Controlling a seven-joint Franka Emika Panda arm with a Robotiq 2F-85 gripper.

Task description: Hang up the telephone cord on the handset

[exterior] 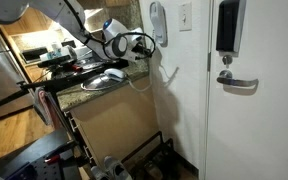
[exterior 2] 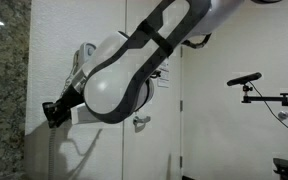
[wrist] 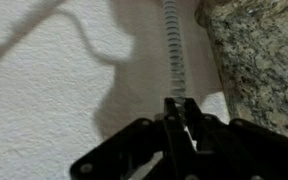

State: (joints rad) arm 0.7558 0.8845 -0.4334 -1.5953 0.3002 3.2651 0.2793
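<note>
On wall [exterior: 184, 90]: handset [exterior: 158, 24], switch plate [exterior: 185, 16] right of it; telephone cord [wrist: 173, 50] before wall, beside countertop [wrist: 259, 60].

Dim, soft, low-resolution frames under mixed indoor light.

In the wrist view the gripper [wrist: 181, 108] is a near-black silhouette. Broad soft shadows spread up and left across the white wall [wrist: 44, 120], the telephone cord [wrist: 172, 45] is blurred, and the counter [wrist: 259, 60] edge looks grainy. In an exterior view warm yellow light glows beyond the counter's left end while the door [exterior: 269, 130] is evenly pale. In an exterior view the arm [exterior 2: 124, 80] looms near the lens, soft, against grey dimness.
</note>
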